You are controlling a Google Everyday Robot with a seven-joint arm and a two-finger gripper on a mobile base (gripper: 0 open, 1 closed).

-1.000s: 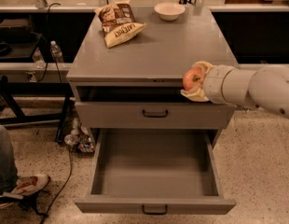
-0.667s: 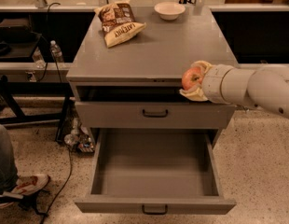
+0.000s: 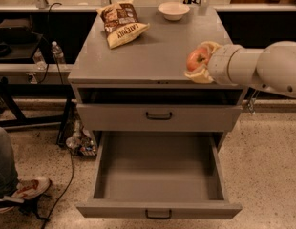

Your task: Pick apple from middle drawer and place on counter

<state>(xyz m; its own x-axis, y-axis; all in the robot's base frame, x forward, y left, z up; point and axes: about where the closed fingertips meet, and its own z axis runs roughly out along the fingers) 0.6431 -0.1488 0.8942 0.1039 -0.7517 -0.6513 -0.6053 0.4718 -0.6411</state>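
Note:
My gripper (image 3: pixel 197 62) comes in from the right on a thick white arm and is shut on the apple (image 3: pixel 197 58), a small red-pink fruit with a yellowish patch. It holds the apple just above the front right part of the counter (image 3: pixel 153 51), the cabinet's flat grey top. The middle drawer (image 3: pixel 160 175) is pulled fully out below; its grey tray holds nothing, and a small black handle sits on its front. The drawer front above it (image 3: pixel 159 116) is closed.
A chip bag (image 3: pixel 121 23) lies on the back left of the counter and a white bowl (image 3: pixel 173 10) at the back centre. A person's leg and shoe (image 3: pixel 21 187) are at the lower left, with cables and a water bottle (image 3: pixel 57 52) beside the cabinet.
My gripper has lifted the apple from the level of the counter's front edge up and inward over the counter's front right part.

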